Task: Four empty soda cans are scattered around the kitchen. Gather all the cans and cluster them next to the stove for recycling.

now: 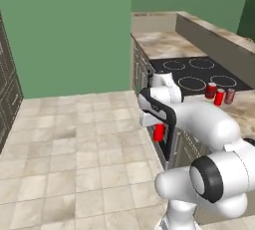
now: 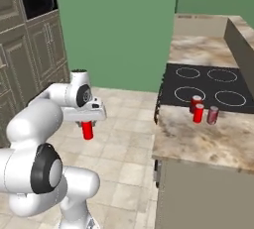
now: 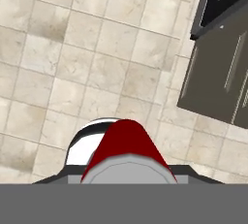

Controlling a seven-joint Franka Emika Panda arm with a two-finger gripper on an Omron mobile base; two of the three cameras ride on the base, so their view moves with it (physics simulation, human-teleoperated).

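My gripper (image 1: pixel 158 123) hangs over the tiled floor in front of the stove (image 1: pixel 194 73), shut on a red soda can (image 1: pixel 158 133) that points down below the hand. In the right base view the same gripper (image 2: pixel 88 121) and held can (image 2: pixel 88 130) are left of the counter. The hand view looks down along the held can (image 3: pixel 127 148) at the floor. Three more soda cans stand close together on the counter by the stove's near edge: one (image 2: pixel 195 103) at the cooktop's rim, one (image 2: pixel 199 113) in front of it, one (image 2: pixel 213 115) to its right. The stove (image 2: pixel 206 86) is a black cooktop with white rings.
The tan stone counter (image 2: pixel 208 141) runs from the stove towards me, with its cabinet front below. Tall beige cabinets with a dark oven (image 2: pixel 34 34) stand at the left. Dark cabinets (image 3: pixel 220 72) edge the floor (image 1: pixel 74 139), and a green wall (image 1: pixel 69 30) closes the back.
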